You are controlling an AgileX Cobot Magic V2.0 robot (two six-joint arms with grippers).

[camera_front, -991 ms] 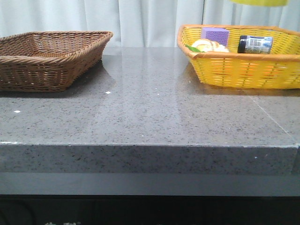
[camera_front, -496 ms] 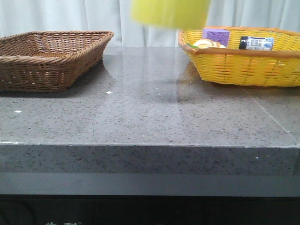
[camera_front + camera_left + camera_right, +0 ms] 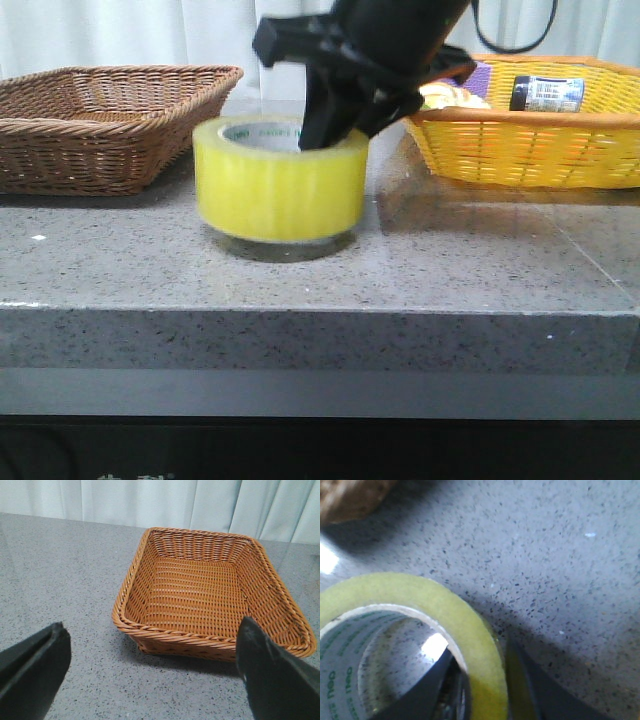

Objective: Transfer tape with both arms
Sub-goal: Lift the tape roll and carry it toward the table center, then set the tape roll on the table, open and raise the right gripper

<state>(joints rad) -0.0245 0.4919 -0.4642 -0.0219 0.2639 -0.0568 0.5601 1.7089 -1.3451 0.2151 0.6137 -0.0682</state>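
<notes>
The tape (image 3: 280, 178) is being held flat just above the grey speckled desk (image 3: 320, 270), core opening facing up, between the brown basket (image 3: 105, 125) and the yellow basket (image 3: 525, 125), closer to the front edge than either. The right gripper (image 3: 325, 130) is reaching down from above and gripping the roll's wall on the side nearest the yellow basket: in the right wrist view one of its fingers (image 3: 432, 690) is lying inside the white core and the other is pressing against the outer yellow face, so the jaws are clenched on the tape. Green lettering is showing on the core. The left gripper (image 3: 150, 675) is hovering over the desk facing the brown basket, its jaws spread wide with nothing between them. The yellow basket is holding a dark jar (image 3: 545, 93), a purple block (image 3: 478, 75) and a pale rounded item.
</notes>
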